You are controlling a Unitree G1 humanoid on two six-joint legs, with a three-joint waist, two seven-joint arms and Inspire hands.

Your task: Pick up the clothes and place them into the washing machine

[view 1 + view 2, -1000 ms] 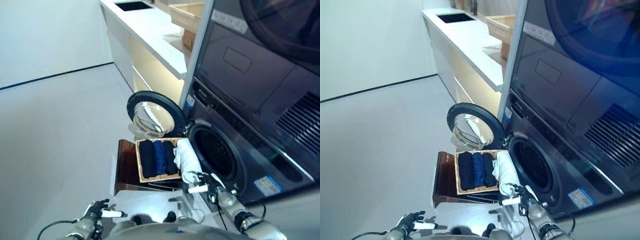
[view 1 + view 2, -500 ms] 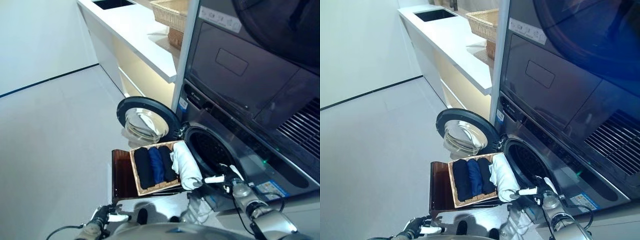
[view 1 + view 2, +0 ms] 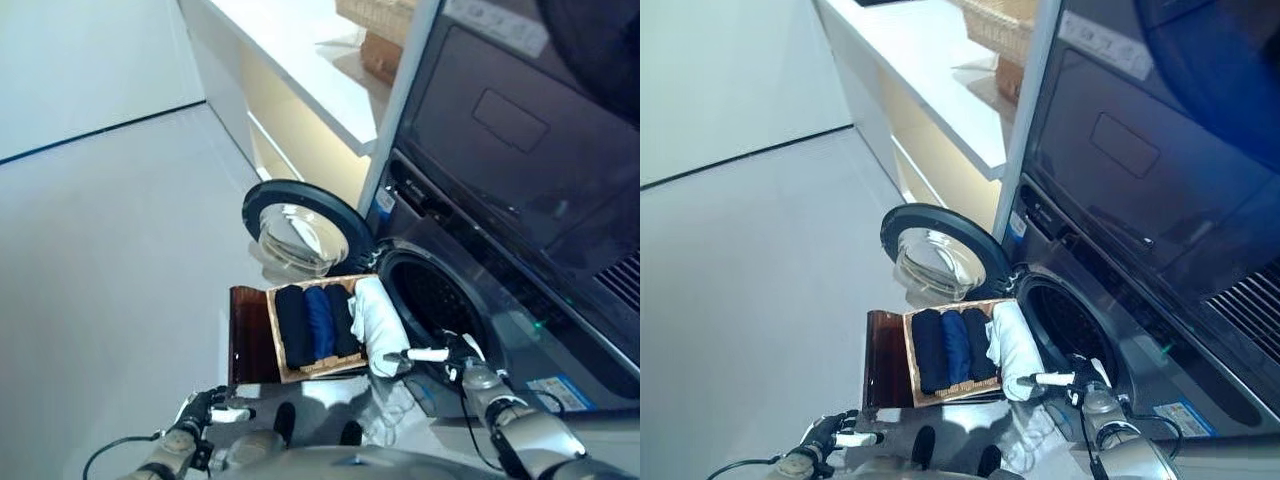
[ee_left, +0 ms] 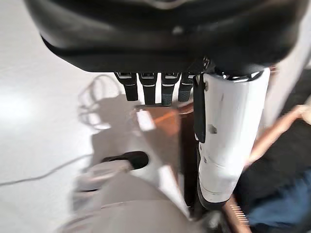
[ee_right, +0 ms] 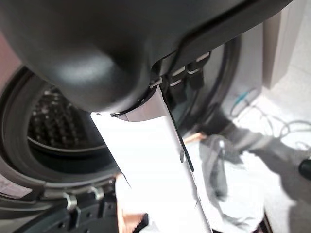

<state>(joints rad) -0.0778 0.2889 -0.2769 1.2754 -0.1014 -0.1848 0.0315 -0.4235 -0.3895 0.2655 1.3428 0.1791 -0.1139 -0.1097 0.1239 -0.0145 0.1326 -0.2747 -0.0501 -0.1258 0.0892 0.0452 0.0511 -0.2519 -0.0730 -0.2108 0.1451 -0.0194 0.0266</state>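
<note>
Right hand (image 3: pixel 455 352) beside white cloth (image 3: pixel 377 325) at basket (image 3: pixel 283 350), fingers relaxed, holding nothing. Left hand (image 3: pixel 203 412) low, fingers relaxed. Washing machine (image 3: pixel 432 300) door open.

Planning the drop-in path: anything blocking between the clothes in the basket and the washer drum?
Nothing visible. The washer door is swung open to the left, the drum opening is clear, and the white garment lies at the basket edge right beside it.

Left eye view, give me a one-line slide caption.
Right hand hovers open beside the white garment in the basket, before the open washing machine.
</note>
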